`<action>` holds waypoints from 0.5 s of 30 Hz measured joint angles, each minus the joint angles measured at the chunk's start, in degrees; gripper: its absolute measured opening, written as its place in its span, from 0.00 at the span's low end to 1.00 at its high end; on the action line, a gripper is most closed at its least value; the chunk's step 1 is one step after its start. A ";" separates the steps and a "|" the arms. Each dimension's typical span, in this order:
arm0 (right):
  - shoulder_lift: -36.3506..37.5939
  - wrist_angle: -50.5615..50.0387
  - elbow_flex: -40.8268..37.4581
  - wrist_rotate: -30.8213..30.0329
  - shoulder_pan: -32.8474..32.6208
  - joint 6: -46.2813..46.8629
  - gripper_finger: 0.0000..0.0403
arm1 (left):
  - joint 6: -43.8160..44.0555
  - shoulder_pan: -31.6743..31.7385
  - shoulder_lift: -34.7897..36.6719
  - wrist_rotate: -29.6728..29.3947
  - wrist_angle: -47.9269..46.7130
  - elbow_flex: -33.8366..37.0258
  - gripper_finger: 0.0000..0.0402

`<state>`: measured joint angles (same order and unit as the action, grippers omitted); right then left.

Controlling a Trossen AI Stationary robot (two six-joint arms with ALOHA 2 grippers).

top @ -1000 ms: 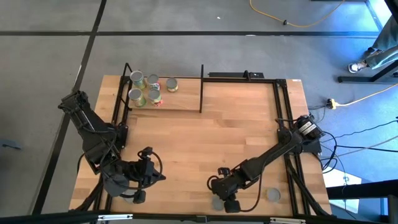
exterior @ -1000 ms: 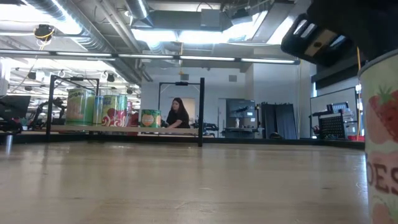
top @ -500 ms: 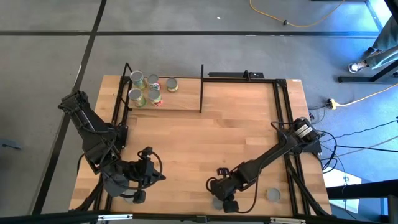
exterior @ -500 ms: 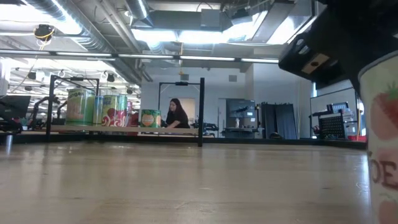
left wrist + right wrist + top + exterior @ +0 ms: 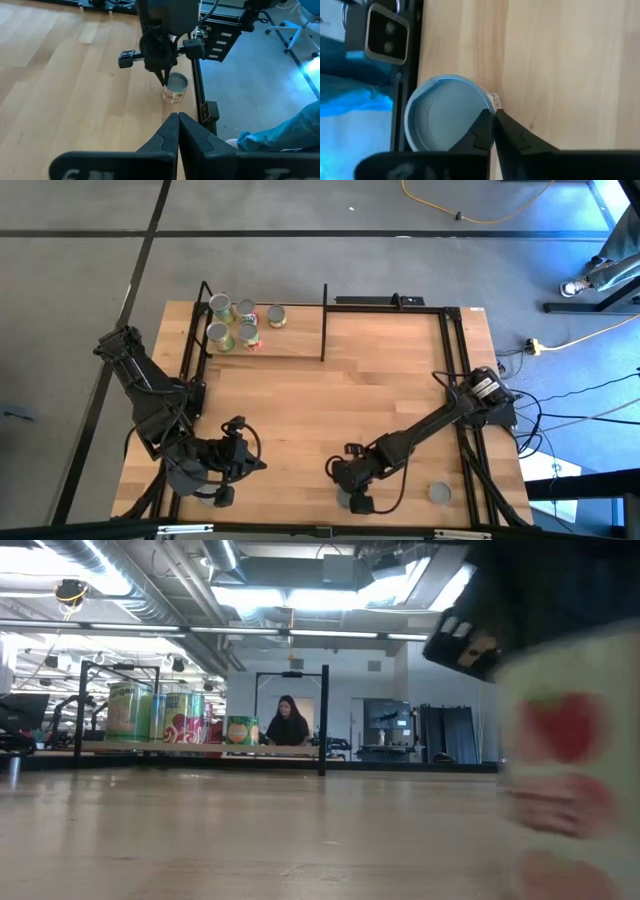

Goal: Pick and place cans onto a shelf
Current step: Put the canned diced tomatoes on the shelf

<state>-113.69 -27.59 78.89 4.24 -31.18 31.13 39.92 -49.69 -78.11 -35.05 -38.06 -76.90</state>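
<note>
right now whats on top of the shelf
Five cans stand upright on the shelf, bunched at its left end: four packed close, one a little apart. The rest of the plank is bare. In the low view the front cans cover those behind.

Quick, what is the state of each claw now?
Left claw: closed, holding nothing.
Right claw: closed on a can's rim, holding it.

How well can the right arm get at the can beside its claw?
Yes: the right claw sits right at the can, with nothing between them. Its fingers are shut on the rim, so it already has hold of the can.
</note>
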 joint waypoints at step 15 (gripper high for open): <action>-0.28 -6.49 8.85 -3.25 7.01 -3.69 0.01 | -0.02 0.00 0.00 0.17 -1.47 0.00 0.00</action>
<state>-113.97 -34.08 87.74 0.99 -24.17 27.44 39.90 -49.69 -78.11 -34.87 -39.54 -76.90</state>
